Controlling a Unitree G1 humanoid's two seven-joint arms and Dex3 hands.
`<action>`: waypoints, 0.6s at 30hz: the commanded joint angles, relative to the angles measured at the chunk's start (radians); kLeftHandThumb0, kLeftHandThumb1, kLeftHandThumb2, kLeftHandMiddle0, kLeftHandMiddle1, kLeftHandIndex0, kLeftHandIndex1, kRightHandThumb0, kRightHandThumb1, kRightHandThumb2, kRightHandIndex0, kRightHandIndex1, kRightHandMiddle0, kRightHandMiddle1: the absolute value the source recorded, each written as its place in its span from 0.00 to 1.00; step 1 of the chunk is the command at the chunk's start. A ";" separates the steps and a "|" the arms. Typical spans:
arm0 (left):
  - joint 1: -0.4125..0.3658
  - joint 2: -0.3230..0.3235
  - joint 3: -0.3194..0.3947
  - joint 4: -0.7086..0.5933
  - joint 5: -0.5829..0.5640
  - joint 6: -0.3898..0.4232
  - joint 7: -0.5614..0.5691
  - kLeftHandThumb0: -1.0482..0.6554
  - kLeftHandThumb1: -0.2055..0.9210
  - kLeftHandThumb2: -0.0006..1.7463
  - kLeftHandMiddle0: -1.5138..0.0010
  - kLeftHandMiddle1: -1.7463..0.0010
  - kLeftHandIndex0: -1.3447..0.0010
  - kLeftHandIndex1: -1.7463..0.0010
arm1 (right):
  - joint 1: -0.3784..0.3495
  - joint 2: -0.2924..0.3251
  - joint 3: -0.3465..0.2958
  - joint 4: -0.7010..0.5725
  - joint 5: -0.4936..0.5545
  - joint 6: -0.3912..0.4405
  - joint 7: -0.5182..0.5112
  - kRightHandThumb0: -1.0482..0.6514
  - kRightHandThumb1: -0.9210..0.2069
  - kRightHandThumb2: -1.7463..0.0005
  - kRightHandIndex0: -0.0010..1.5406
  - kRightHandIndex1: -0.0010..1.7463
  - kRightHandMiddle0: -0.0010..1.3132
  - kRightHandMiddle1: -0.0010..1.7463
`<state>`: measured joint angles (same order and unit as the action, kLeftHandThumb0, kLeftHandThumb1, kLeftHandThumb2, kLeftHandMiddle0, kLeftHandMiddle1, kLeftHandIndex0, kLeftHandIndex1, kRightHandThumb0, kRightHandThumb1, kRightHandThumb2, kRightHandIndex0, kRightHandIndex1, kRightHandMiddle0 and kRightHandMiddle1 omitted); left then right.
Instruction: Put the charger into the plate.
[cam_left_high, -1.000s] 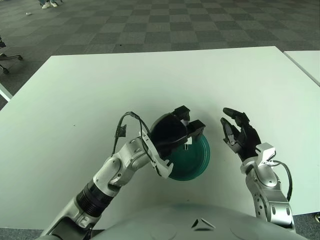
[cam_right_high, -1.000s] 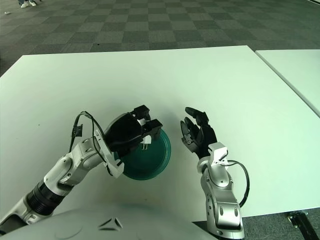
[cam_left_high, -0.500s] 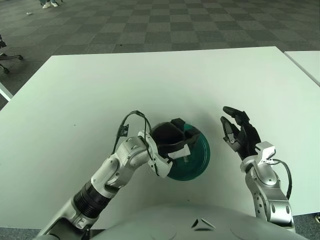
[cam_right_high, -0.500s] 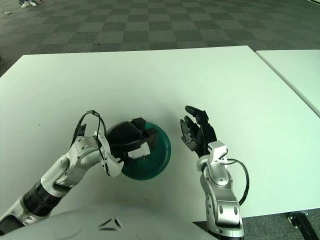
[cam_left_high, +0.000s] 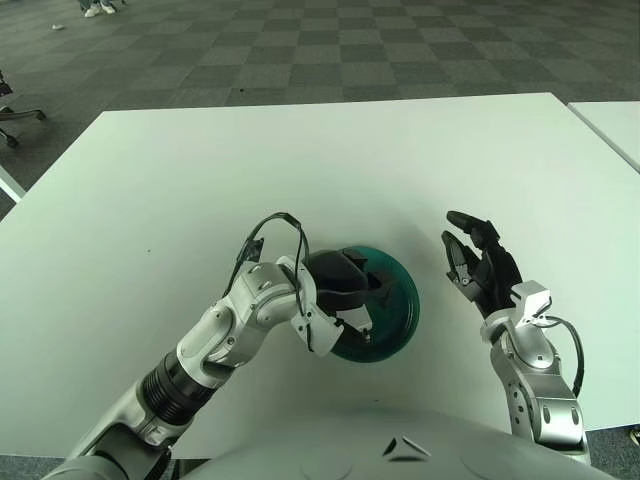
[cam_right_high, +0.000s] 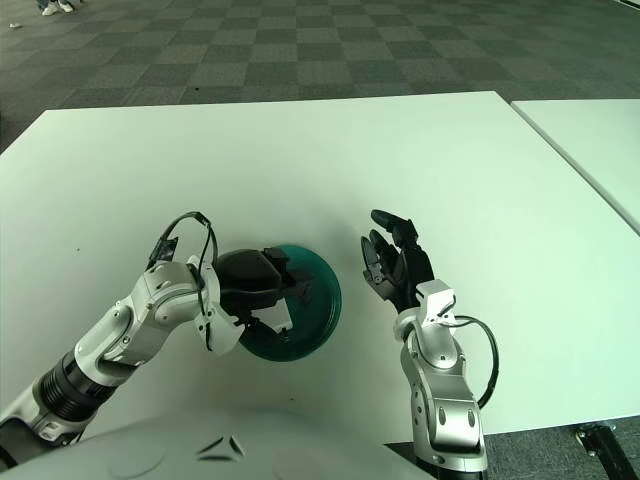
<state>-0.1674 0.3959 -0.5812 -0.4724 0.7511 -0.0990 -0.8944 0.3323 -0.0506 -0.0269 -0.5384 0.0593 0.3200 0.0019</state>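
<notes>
A dark teal plate lies on the white table near its front edge. My left hand reaches in from the left, turned palm-down over the plate's left half, with its fingers curled down into the plate. A small white piece of the charger shows under those fingers, low over the plate's surface; most of it is hidden by the hand. My right hand is held up to the right of the plate, fingers spread, holding nothing.
A second white table's corner stands at the far right. Checkered carpet floor lies beyond the far table edge. A black cable loops above my left wrist.
My left hand has rolled palm-down and lowered the charger a little, from above the plate's middle to its left half. The right hand has stayed in place.
</notes>
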 joint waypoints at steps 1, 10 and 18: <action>-0.019 0.013 0.010 -0.014 -0.029 0.012 -0.022 0.09 1.00 0.41 0.82 0.60 1.00 0.49 | -0.010 0.000 -0.007 0.004 -0.001 0.009 -0.001 0.29 0.04 0.69 0.19 0.00 0.00 0.48; -0.006 0.008 0.045 -0.043 -0.104 0.095 -0.043 0.09 1.00 0.43 0.81 0.72 1.00 0.56 | -0.018 0.001 -0.005 0.009 -0.004 0.011 -0.003 0.29 0.04 0.69 0.19 0.00 0.00 0.48; 0.050 0.000 0.112 -0.049 -0.095 0.024 0.169 0.02 1.00 0.49 0.89 0.80 1.00 0.70 | -0.019 0.001 -0.005 0.009 -0.004 0.012 -0.004 0.29 0.04 0.69 0.19 0.00 0.00 0.48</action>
<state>-0.1493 0.3977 -0.5110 -0.5113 0.6417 -0.0399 -0.8323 0.3249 -0.0505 -0.0280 -0.5366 0.0592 0.3257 0.0008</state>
